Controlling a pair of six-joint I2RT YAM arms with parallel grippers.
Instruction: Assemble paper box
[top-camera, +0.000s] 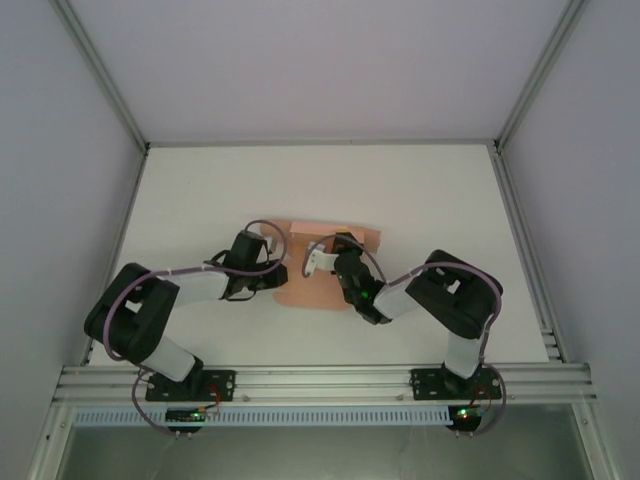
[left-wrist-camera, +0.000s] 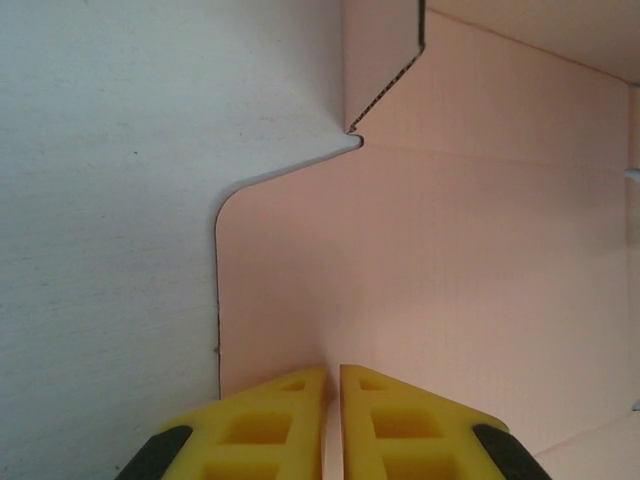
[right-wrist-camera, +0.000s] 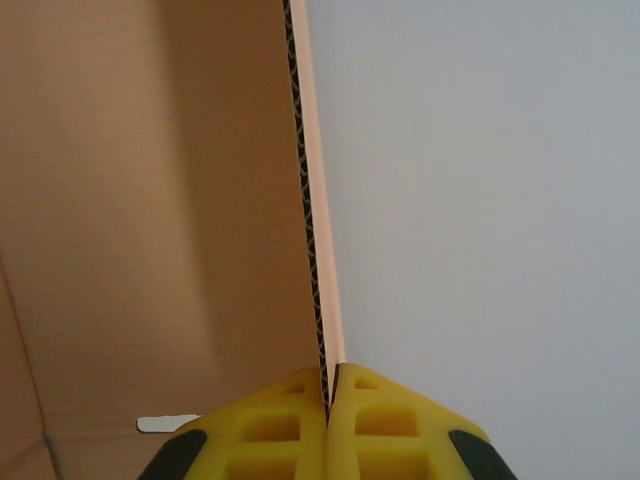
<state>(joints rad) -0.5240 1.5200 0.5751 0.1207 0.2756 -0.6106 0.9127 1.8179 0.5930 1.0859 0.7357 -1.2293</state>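
- R gripper (right-wrist-camera: 328, 372) clamped on a wall edge of the paper box (top-camera: 305, 292), holding it upright.
- L gripper (left-wrist-camera: 332, 372) closed, tips over the flat panel; box sits mid-table (top-camera: 420, 200).
- Step: prob. folding walls up. Next needs L to lift a flap w/o creasing.

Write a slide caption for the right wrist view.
Right arm's yellow jaws clamp the corrugated edge of the salmon-pink paper box.

The top camera looked down on the whole desk (top-camera: 420, 200); both wrist cameras peered past their fingers (left-wrist-camera: 280, 420), close to the box (left-wrist-camera: 450, 280).
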